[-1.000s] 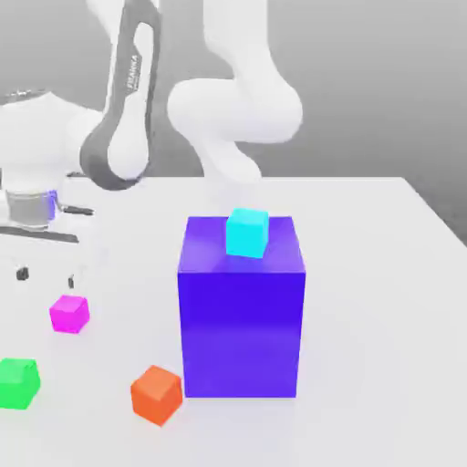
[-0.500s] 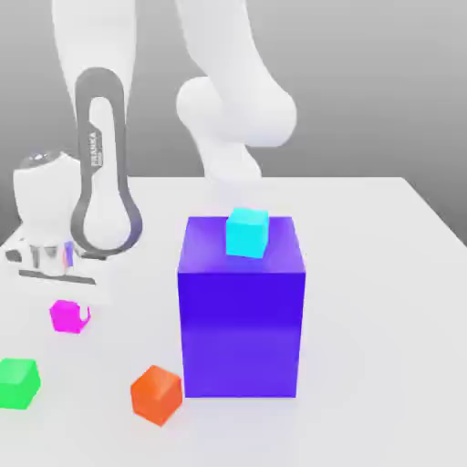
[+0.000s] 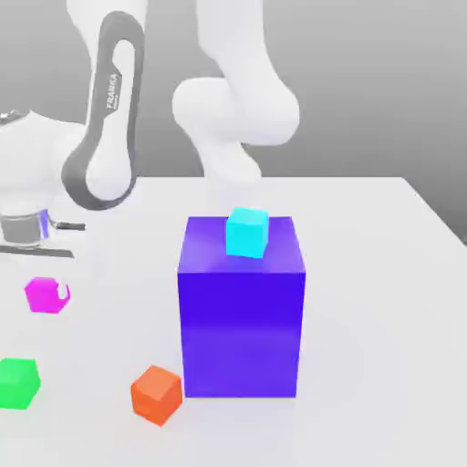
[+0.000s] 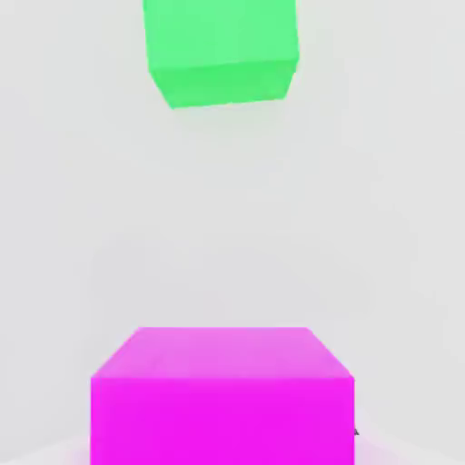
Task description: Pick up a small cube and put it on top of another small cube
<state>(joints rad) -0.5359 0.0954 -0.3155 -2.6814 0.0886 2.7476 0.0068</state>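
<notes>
The small magenta-pink cube [image 3: 40,295] hangs just above the white table at the exterior view's left, under the white hand of the arm. My gripper [image 3: 47,294] is shut on it, and one finger shows at the cube's right side. In the hand view the same pink cube [image 4: 222,395] sits close in front of the camera, with the green cube [image 4: 221,50] on the table beyond it. A small cyan cube [image 3: 247,232] rests on top of the big blue-violet block [image 3: 241,319].
A green cube [image 3: 18,382] lies near the table's front left. An orange cube [image 3: 156,393] sits just left of the blue-violet block's base. The arm's white links [image 3: 233,109] rise behind the block.
The fingers closed on the pink cube. Hand and cube have since moved up and toward the exterior view's left, off the spot where the cube lay.
</notes>
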